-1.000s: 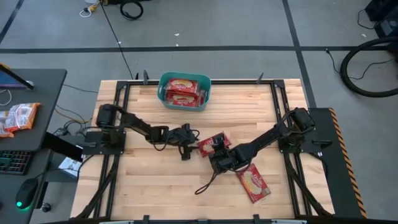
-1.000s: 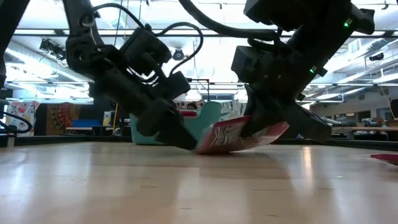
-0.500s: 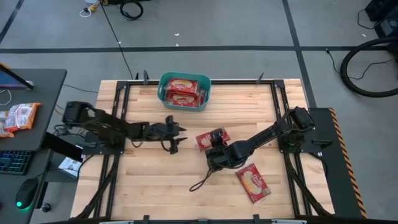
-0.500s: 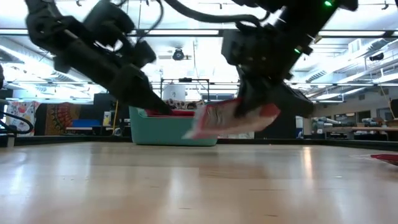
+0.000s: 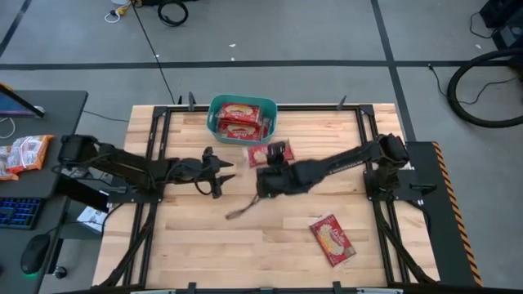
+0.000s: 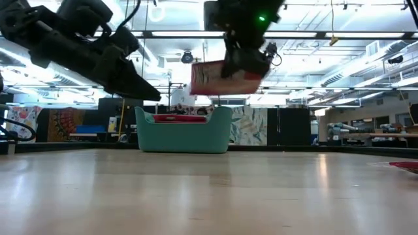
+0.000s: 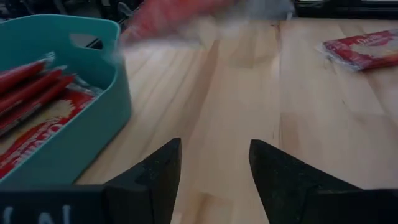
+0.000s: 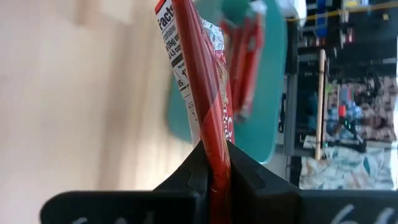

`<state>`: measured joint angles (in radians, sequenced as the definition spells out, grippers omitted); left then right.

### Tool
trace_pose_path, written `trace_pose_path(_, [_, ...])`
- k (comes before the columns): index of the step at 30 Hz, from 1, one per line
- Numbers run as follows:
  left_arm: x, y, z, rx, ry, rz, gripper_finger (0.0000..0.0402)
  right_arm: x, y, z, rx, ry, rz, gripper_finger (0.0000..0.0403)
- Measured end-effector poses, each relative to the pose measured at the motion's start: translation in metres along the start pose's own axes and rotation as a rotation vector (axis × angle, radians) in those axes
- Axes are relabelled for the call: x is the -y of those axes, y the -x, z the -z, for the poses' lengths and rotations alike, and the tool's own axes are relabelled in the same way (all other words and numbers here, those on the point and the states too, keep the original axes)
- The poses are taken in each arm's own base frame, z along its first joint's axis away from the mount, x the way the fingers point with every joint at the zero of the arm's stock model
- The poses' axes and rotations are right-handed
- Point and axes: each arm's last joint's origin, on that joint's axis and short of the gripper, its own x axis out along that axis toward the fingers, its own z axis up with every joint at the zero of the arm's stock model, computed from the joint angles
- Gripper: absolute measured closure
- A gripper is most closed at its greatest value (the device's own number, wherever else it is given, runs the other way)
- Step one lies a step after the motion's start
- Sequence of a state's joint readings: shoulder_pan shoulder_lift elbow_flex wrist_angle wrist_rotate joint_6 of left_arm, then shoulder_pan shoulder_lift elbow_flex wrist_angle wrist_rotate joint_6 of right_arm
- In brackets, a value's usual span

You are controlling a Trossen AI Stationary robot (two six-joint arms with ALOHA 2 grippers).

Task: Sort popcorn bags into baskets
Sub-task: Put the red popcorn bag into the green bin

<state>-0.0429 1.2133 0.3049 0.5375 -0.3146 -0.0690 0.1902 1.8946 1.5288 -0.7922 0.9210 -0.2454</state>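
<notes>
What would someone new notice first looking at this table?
The right gripper holds a red popcorn bag in the air, close to the teal basket at the table's far edge, which already has bags in it. The left gripper hangs open and empty over mid-table. One more bag lies flat on the wood toward the near right.

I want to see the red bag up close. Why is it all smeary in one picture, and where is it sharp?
Left wrist view: the held bag is a red motion smear, while the tub is clearer. Right wrist view: the same bag is sharp, pinched in the right tool, with the room behind soft. Low view: bright ceiling lights leave the arms as dark shapes.
</notes>
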Motion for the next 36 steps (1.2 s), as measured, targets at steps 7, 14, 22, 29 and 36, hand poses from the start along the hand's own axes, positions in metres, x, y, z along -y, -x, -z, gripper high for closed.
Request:
trace_pose_path(7, [-0.006,0.015,-0.001,-0.016,0.019,-0.026,0.0208,0.047,-0.032,-0.002,-0.001,-0.1,-0.022,0.037])
trace_pose_path(14, [-0.011,0.029,-0.003,-0.046,0.032,-0.064,0.0208,0.085,-0.071,0.001,0.096,-0.242,-0.077,0.0369])
trace_pose_path(22, [-0.015,0.04,-0.007,-0.029,0.002,-0.096,0.0208,0.109,-0.095,-0.003,0.229,-0.272,-0.024,0.0369])
trace_pose_path(29, [-0.018,0.046,-0.009,-0.021,-0.057,-0.128,0.0208,0.111,-0.133,-0.005,0.188,-0.279,-0.015,0.0369])
trace_pose_path(36, [-0.019,0.048,-0.011,-0.006,-0.091,-0.15,0.0208,0.12,-0.172,-0.013,0.188,-0.318,-0.022,0.0369])
